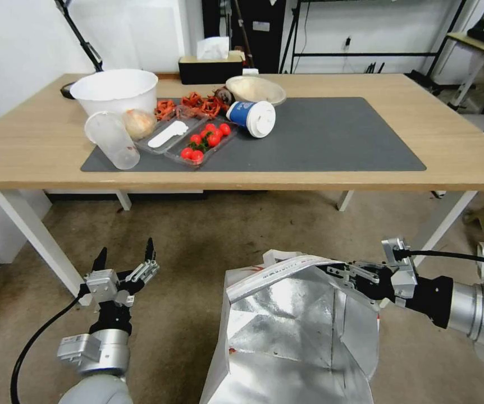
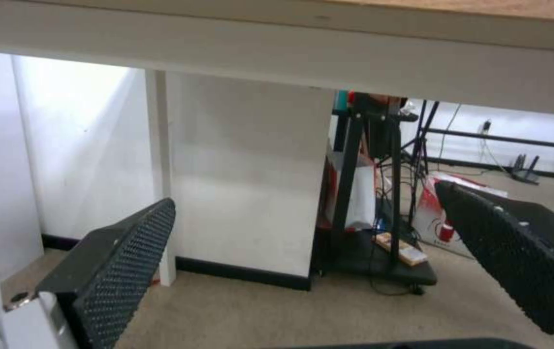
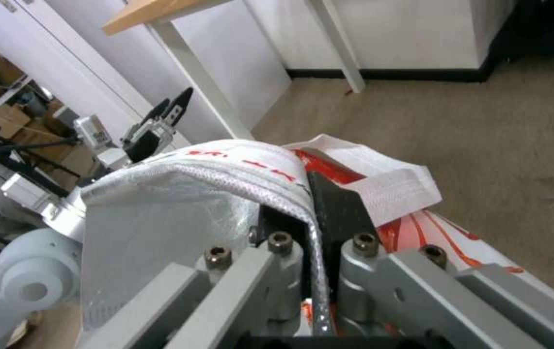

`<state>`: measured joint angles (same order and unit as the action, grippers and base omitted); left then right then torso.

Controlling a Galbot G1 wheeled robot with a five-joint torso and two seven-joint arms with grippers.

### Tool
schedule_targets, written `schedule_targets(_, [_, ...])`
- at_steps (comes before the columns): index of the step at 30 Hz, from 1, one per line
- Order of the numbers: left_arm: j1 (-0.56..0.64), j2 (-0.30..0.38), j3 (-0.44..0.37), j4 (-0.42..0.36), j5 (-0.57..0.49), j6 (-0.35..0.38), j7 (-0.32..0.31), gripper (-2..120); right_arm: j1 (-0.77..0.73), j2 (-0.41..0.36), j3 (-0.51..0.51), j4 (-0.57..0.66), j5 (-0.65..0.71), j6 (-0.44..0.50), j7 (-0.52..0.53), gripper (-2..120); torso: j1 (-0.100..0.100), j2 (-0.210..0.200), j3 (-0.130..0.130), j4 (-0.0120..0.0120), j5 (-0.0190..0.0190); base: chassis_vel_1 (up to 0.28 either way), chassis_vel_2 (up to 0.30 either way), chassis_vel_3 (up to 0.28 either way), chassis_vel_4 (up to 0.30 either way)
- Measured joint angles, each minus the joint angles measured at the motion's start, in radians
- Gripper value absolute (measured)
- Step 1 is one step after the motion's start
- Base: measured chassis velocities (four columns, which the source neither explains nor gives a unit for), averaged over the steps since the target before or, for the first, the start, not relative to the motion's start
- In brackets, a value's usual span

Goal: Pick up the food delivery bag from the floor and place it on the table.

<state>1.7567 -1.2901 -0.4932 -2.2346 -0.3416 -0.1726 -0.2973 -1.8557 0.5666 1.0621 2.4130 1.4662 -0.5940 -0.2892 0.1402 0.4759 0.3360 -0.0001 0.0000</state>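
- The right gripper (image 1: 347, 273) has its fingers (image 3: 338, 211) closed on the upper rim of the large boxy white-and-red paper food delivery bag with crinkly silver foil lining (image 1: 292, 331); the wall edge is pinched between them.
- Just beyond those fingers a white loop handle (image 3: 390, 186) flops over the rim.
- Below the grip, the bag hangs open-mouthed over the dull brownish-grey carpet-like floor (image 1: 197, 235); whether its base touches the floor I cannot tell.
- The left gripper (image 1: 125, 259) hovers well apart from the bag, fingers (image 2: 121, 261) spread and empty.
- Ahead and above stands the light-wood counter with white legs (image 1: 433, 123), its dark grey mat (image 1: 332, 140) bare on the right gripper's side.
- By my judgement the grasp is done; lifting onto the counter and releasing remain.
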Motion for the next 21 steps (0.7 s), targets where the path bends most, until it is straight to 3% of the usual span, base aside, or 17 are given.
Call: schedule_targets(21, [-0.004, 0.003, 0.001, 0.001, -0.002, 0.007, -0.004, 100, 0.0, -0.001, 0.001, -0.003, -0.008, 0.002, -0.004, 0, 0.033, 0.087, 0.055, 0.0, -0.0001, 0.0, 0.0, 0.0, 0.0])
